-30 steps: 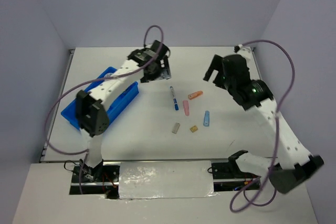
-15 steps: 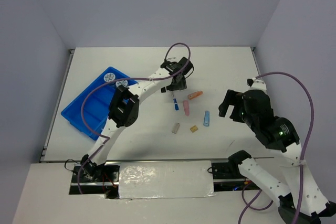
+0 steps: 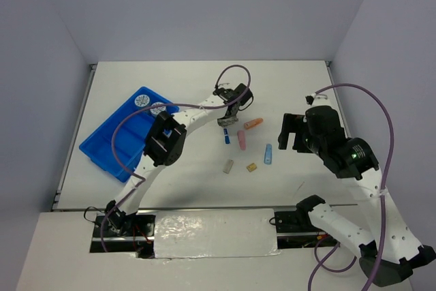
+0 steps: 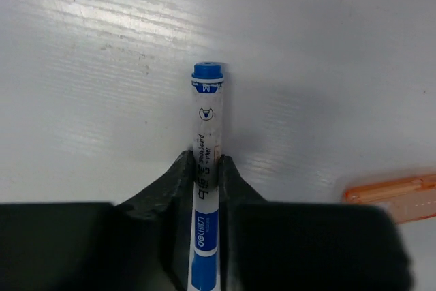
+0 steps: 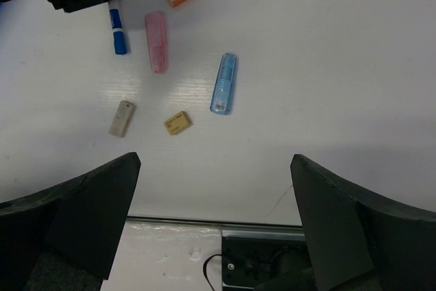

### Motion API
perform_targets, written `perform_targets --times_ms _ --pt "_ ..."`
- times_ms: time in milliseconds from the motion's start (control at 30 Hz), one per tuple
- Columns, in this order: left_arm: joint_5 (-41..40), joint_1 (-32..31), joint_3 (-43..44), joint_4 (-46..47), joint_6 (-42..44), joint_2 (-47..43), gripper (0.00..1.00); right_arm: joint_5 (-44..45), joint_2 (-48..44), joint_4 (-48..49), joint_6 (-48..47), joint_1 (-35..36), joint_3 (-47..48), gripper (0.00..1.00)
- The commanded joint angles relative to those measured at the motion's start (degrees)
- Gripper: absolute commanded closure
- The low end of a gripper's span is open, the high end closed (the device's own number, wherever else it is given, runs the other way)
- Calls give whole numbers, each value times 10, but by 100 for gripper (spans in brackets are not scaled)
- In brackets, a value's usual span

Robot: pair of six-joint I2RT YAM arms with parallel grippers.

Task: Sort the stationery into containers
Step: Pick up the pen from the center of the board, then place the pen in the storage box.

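My left gripper (image 3: 228,119) is shut on the thin blue-white pen (image 4: 206,120), its jaws pinching the barrel while the blue cap end sticks out ahead, low over the table. The pen's other end (image 3: 226,138) shows below the gripper. Beside it lie a pink piece (image 3: 241,140), an orange piece (image 3: 253,123), a light-blue piece (image 3: 268,154), a grey block (image 3: 228,166) and a tan block (image 3: 251,167). The blue tray (image 3: 112,144) at the left holds two patterned discs (image 3: 144,99). My right gripper (image 5: 214,161) hangs open to the right of the pieces, nothing between its fingers.
The tray sits slanted near the table's left edge. Purple cables loop above both arms. The table's near edge and a metal rail (image 5: 272,226) run under the right gripper. The walls close in the table at the back and sides.
My left gripper has come down to the pen and shut on it. The right arm has dropped, then shifted toward the table's near edge, staying open.
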Motion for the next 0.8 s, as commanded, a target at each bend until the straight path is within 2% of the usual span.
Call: perform_targets --times_ms 0,33,67,200,233,300,367,400,433,467,500,533,600,700,767 --pt "35 -5 -20 -9 4 0 87 -16 5 23 -21 -2 27 0" --pt "48 -8 -13 -13 12 -15 97 -20 7 27 -22 -2 25 0" --pt "49 -9 4 -18 17 -27 99 -25 10 30 -22 -2 23 0" --pt "4 7 1 -30 37 -145 100 -51 23 49 -26 -2 15 0" --pt "-24 17 -9 -35 35 -203 99 -59 28 52 -26 -2 13 0" --pt "-49 48 -54 -69 14 -257 99 -68 35 64 -27 -2 10 0" --pt "-58 114 -154 -69 -24 -343 98 -83 45 76 -27 -2 7 0" --pt "-55 166 -197 -50 -44 -407 98 -89 50 81 -27 -2 6 0" --pt "-42 197 -290 -25 -52 -438 98 -110 56 88 -26 -1 4 0" --pt "-1 228 -335 35 -56 -466 98 -119 65 103 -25 -1 -5 0" --pt "19 286 -370 62 -64 -510 99 -127 71 111 -23 -1 -10 0" --pt "32 311 -424 84 -67 -528 99 -145 75 117 -21 -2 -14 0" --pt "49 366 -470 125 -69 -551 95 -155 91 127 -13 0 -22 0" --pt "72 413 -498 185 -50 -543 90 -183 98 146 -5 -1 -38 0" --pt "75 427 -492 184 -46 -526 88 -201 97 158 0 0 -52 0"
